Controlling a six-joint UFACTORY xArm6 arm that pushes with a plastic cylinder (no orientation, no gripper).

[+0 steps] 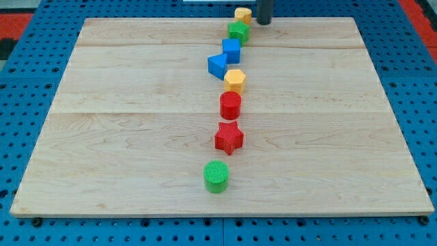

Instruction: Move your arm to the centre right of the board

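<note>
My tip (pixel 263 22) touches the wooden board (pixel 123 137) at the view's top, just right of a yellow block (pixel 242 14). Below that block a line of blocks runs down the board's middle: a green star-like block (pixel 238 31), a blue cube (pixel 231 50), a blue triangular block (pixel 217 65), a yellow hexagonal block (pixel 235 80), a red cylinder (pixel 230 105), a red star (pixel 229 138) and a green cylinder (pixel 216 176). The tip touches none of them that I can see.
The board lies on a blue perforated table (pixel 27 68). A red patch (pixel 418 10) shows at the view's top right corner.
</note>
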